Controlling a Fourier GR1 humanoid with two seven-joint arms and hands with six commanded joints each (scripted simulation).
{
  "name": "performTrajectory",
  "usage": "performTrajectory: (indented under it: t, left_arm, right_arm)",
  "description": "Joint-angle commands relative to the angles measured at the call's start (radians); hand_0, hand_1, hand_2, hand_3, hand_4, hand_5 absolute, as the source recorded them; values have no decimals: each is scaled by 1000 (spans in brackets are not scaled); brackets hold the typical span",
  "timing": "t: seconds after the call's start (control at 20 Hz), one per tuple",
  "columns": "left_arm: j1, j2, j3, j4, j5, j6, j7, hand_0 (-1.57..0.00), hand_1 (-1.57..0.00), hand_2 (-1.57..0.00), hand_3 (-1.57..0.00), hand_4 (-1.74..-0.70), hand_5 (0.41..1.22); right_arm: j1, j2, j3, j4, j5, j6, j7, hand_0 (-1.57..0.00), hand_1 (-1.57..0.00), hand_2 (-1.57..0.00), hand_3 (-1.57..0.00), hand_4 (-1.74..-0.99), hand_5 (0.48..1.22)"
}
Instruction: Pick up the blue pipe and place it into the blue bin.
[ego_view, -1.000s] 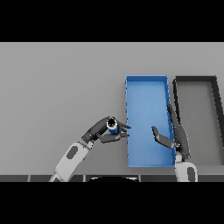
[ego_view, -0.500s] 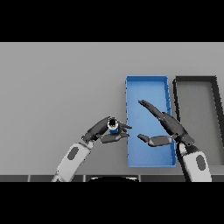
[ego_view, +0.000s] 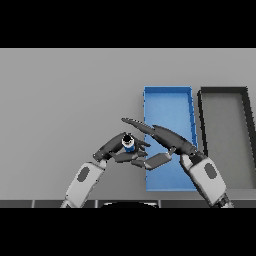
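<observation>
Blue is the colour of the small pipe, which sits upright in the left hand, just left of the blue bin and still outside it. The left hand's fingers and thumb are curled around the pipe, holding it over the grey table. That grasp and the pipe's place look unchanged from half a second ago and from a second ago.

What differs is the right hand. A second ago it hung over the lower part of the blue bin, well apart from the pipe. Half a second ago it had swung leftward, its fingers spread inside the bin's left wall. Now it has come further left and lies across that wall, its long fingers stretched straight out above the pipe and its thumb reaching in below, so that the pipe and the left hand's fingertips sit between them. Whether the right hand touches the pipe cannot be told; its fingers are extended, not closed on anything.

Right of the blue bin stands a dark bin, just beside it.
</observation>
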Motion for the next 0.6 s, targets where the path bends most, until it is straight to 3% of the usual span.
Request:
performTrajectory:
  t: [0.0, 0.25, 0.4, 0.5, 0.55]
  left_arm:
    - [-6, -7, 9, 18, 6, -9, 8, -1571, -1571, -1571, -1571, -1465, 1221]
    - [10, -19, 29, 23, -14, -35, 2, -1571, -1571, -1571, -1571, -1469, 1221]
    - [-1, -24, 41, 30, -42, -42, 10, -1571, -1571, -1571, -1571, -1465, 1221]
    - [13, -32, 44, 27, -46, -54, 1, -1571, -1571, -1571, -1571, -1517, 1221]
    - [12, -29, 53, 24, -38, -62, 43, -1571, -1571, -1571, -1571, -1560, 1221]
  right_arm:
    - [-31, 12, 20, 12, 6, 5, 22, 1, -2, -52, 1, -1242, 551]
    - [-132, 52, 51, 91, 26, 23, 67, -23, -32, -83, 1, -1186, 521]
    - [-187, 79, 61, 149, 29, 49, 74, -69, -108, -166, -44, -1204, 497]
    - [-209, 105, 80, 171, 39, 57, 72, -323, -362, -377, -242, -1278, 485]
    - [-216, 100, 73, 181, 35, 69, 60, -507, -530, -538, -401, -1331, 489]
